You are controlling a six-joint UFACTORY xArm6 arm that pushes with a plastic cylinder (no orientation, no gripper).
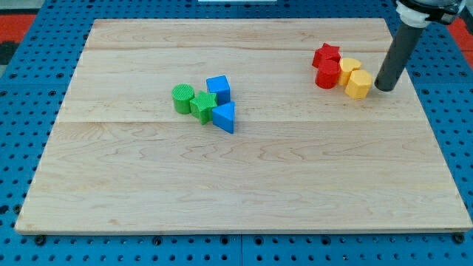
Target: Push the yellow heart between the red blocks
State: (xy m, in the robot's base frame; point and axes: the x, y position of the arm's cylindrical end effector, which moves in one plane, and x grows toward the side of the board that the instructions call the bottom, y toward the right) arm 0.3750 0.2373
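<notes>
Near the view's top right, a red star block sits just above a red round block, the two touching. A yellow block, heart-like, touches the red round block's right side. A second yellow block, hexagonal, lies just below and right of it. My tip rests on the board a short way to the right of this second yellow block, close to it; I cannot tell if they touch.
Near the board's middle left is a cluster: a green round block, a green star block, a blue cube and a blue triangle block. The wooden board lies on a blue pegboard.
</notes>
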